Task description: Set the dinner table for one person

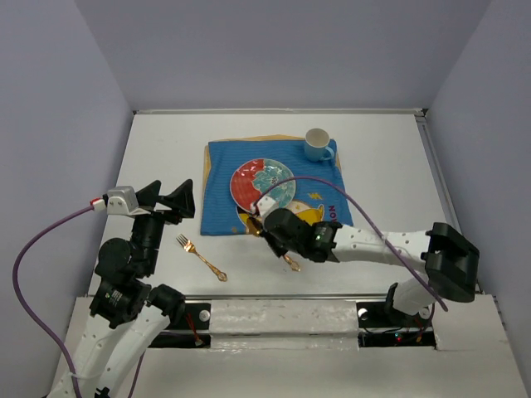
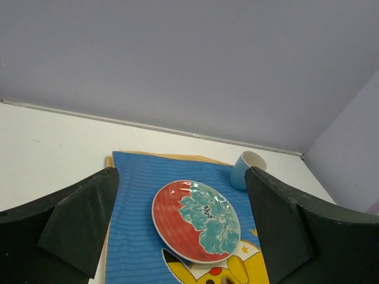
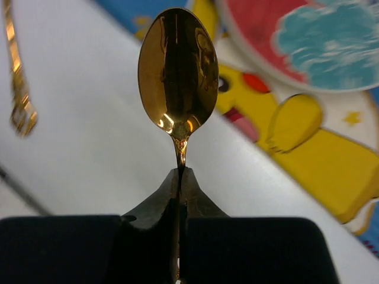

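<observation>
- Top external view: the worktop (image 1: 166, 149) is a white rectangle that fills the floor of a grey-walled enclosure. Thin metal strips run along its far and right edges, and the arm bases sit at its near edge.
- One blue cartoon-printed placemat (image 1: 328, 178) lies at mid-worktop, slightly toward the far side. A tan layer shows beneath its far edge.
- Open room: a wide bare band of worktop lies left of the placemat, one about as wide lies to its right, and a strip lies between its near edge and the arm bases.
- One plate (image 1: 261, 184), patterned red and teal, rests on the left half of the placemat, inside its edges.
- One light blue cup (image 1: 317, 144) stands upright on the far right corner of the placemat.
- One gold fork (image 1: 202, 257) lies diagonally on bare worktop, just off the near left corner of the placemat.
- One gold spoon (image 3: 177, 71) is clamped by its handle in the right gripper (image 1: 270, 236). The fingers are pressed together on it and the bowl points away from the wrist. It hangs over the near edge of the placemat.
- The left gripper (image 1: 166, 199) is raised over the left band of the worktop. Its fingers are spread apart with nothing between them, and it faces the plate.
</observation>
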Tool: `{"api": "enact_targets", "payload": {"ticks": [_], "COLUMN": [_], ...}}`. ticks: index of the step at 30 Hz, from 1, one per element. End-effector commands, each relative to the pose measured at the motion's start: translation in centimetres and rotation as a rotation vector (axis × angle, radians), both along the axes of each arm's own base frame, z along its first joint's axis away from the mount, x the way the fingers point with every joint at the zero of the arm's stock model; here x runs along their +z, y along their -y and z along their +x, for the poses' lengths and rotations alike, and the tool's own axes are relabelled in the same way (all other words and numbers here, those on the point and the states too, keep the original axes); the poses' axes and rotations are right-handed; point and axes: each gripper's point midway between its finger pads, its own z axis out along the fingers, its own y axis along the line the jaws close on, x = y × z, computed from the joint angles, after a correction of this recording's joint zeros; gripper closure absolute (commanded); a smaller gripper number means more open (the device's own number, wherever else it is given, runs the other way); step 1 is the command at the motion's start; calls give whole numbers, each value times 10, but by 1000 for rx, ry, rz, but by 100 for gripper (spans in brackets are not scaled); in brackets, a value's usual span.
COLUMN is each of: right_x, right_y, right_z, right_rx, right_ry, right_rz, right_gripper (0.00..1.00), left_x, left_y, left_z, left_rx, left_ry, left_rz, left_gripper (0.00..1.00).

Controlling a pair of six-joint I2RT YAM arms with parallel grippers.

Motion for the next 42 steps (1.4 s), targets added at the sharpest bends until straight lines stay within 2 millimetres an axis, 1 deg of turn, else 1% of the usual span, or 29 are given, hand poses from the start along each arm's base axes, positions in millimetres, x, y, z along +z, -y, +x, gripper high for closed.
{"api": "enact_targets", "payload": {"ticks": [1, 2, 3, 4, 5, 7, 8, 11, 12, 15, 16, 17, 18, 19, 20, 21, 23, 25, 26, 27, 28, 30, 31, 35, 36, 39, 40, 42], "right_x": [54, 52, 62, 62, 61, 57, 46, 47, 41, 35, 27, 23, 19, 8, 6, 2, -3, -8, -13, -14, -15, -18, -20, -20, -21, -28, -34, -39], "right_y": [26, 30, 31, 38, 47, 56, 69, 81, 90, 93, 98, 97, 106, 102, 107, 106, 113, 110, 115, 114, 118, 117, 121, 121, 125, 122, 126, 125], "right_z": [105, 116, 130, 143, 163, 181, 195, 218, 228, 243, 251, 252, 259, 259, 265, 266, 272, 275, 279, 280, 283, 283, 285, 287, 289, 290, 292, 293], "right_rx": [-300, -332, -365, -412, -467, -528, -583, -660, -689, -725, -752, -757, -784, -785, -800, -802, -819, -818, -831, -831, -841, -841, -850, -846, -855, -849, -859, -858], "right_ry": [136, 138, 157, 179, 181, 170, 157, 152, 142, 124, 119, 112, 103, 79, 78, 73, 63, 56, 52, 52, 53, 47, 46, 51, 51, 36, 30, 21], "right_rz": [149, 143, 158, 143, 138, 144, 130, 154, 150, 162, 152, 151, 149, 147, 148, 142, 139, 139, 128, 127, 125, 125, 120, 112, 112, 110, 102, 97], "right_gripper": [100, 100, 100, 100, 100, 100, 100, 100, 100, 100, 100, 100, 100, 100, 100, 100, 100, 100, 100, 100, 100, 100, 100, 100, 100, 100, 100, 100], "left_x": [14, 14, 14, 14, 15, 15, 15, 15, 15, 15, 15, 15, 15, 15, 15, 15, 14, 14, 13, 13, 13, 11, 12, 10, 10, 10, 9, 9], "left_y": [-2, -2, -2, -2, -2, -2, -2, -2, -1, 0, 0, 0, 0, 0, 0, 0, 1, 2, 2, 2, 3, 3, 3, 5, 5, 5, 6, 6], "left_z": [-2, -2, -2, -2, -2, -3, -3, -3, -3, -3, -3, -3, -3, -3, -3, -3, -2, -2, -1, -1, 0, 1, 1, 3, 3, 4, 5, 5], "left_rx": [4, 2, 2, 0, 2, 0, 1, -1, -4, -9, -9, -9, -9, -8, -8, -10, -13, -15, -13, -13, -15, -14, -13, -15, -17, -15, -17, -16], "left_ry": [52, 52, 52, 52, 53, 56, 56, 55, 55, 54, 54, 54, 54, 54, 54, 53, 50, 47, 43, 43, 42, 36, 39, 30, 29, 28, 25, 26], "left_rz": [-28, -30, -28, -29, -29, -31, -30, -30, -30, -30, -28, -28, -28, -27, -27, -28, -26, -25, -21, -23, -22, -21, -21, -16, -17, -16, -15, -15], "left_gripper": [1, 1, 1, 1, 1, 1, 1, 1, 1, 1, 1, 1, 1, 1, 1, 1, 1, 1, 1, 1, 1, 1, 1, 1, 1, 1, 1, 1]}}
